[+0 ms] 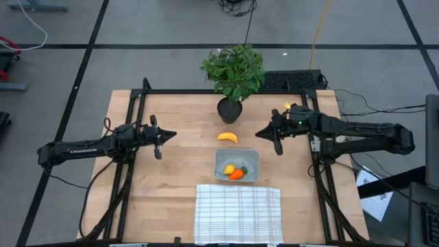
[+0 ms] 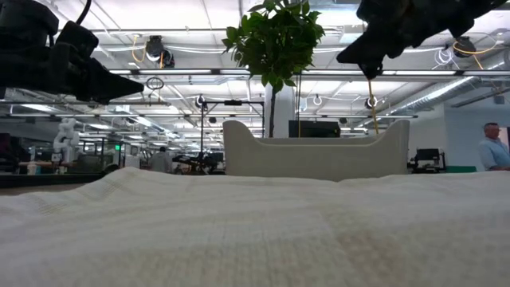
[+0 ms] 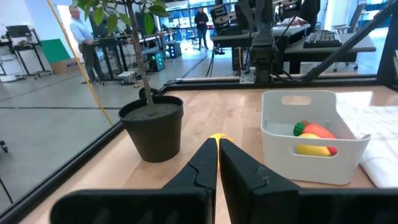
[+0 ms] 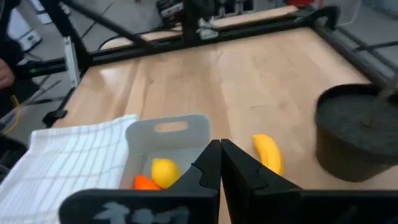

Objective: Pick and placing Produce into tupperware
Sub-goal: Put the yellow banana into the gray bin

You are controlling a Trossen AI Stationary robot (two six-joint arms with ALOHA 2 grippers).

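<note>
Banana (image 1: pixel 228 137): curved, smooth yellow toy, lying alone on the bare wood between the plant pot (image 1: pixel 229 110) and the container, touching neither
Container (image 1: pixel 252 157): small shallow tub with rounded corners and a slot handle in its wall, pale and glossy; it sits just beyond the far edge of the cloth
Inside the container: a round yellow lemon (image 1: pixel 229 169) and an orange carrot (image 1: pixel 237 174) with a green top, lying side by side
Left gripper (image 1: pixel 167 135): fingers pressed together, holding nothing, hanging above the table well to the left of the banana
Right gripper (image 1: pixel 263 132): fingers shut tight, empty, above the table just right of the banana and beyond the container
Progress: two of three pieces look placed; the banana is what remains
Risk: the banana is slick and curved, so a pinch off its middle could squirt it sideways toward the pot
Risk: the pot stands near, so a low approach from that side could knock it or brush the leaves
Risk: the tub looks light, so a nudge on its rim could slide it
Cloth (image 1: pixel 238 213): white checked weave, soft, lying flat at the near edge
Table (image 1: pixel 178 178): pale wood planks, matte
</note>
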